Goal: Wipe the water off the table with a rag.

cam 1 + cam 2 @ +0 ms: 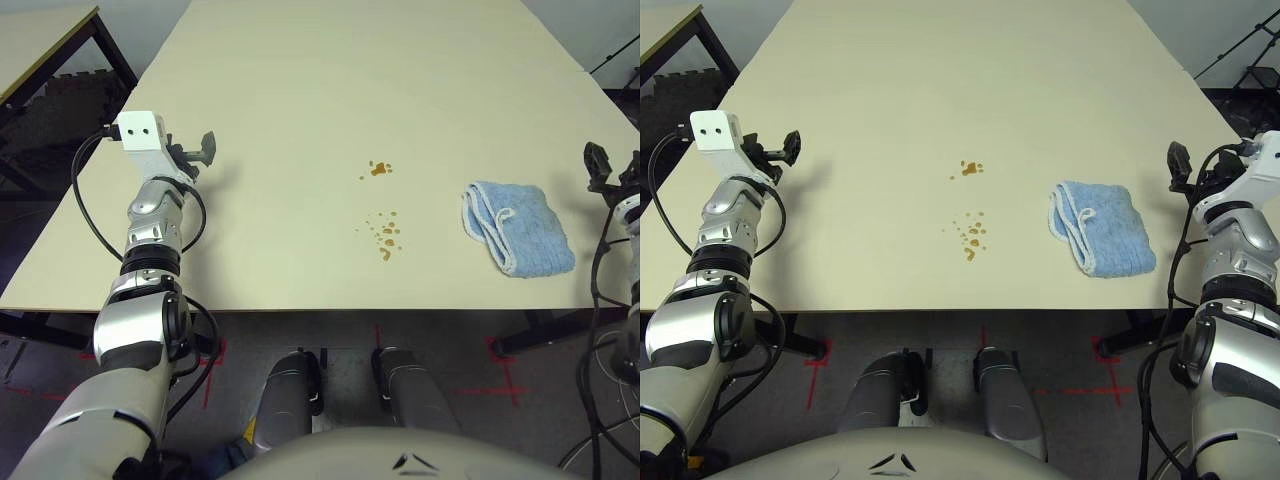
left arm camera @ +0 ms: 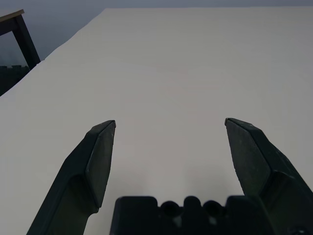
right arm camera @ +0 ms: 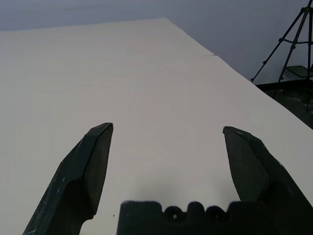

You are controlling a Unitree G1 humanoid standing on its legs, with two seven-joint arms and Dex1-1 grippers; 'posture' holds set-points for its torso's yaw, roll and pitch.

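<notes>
The rag (image 1: 1101, 229), a folded light blue terry cloth with white stitched edging, lies rumpled near the front edge of the pale surface (image 1: 940, 90), toward our right. It looks soft, light and limp, likely to sag if lifted by a corner; we judge the thick folded middle the best place to pinch it. Near it on our left, two clusters of amber water (image 1: 969, 237) dot the surface. Our right hand (image 1: 1185, 168) hovers just beyond the rag, fingers apart and empty; our left hand (image 1: 200, 152) waits well apart, fingers likewise spread.
</notes>
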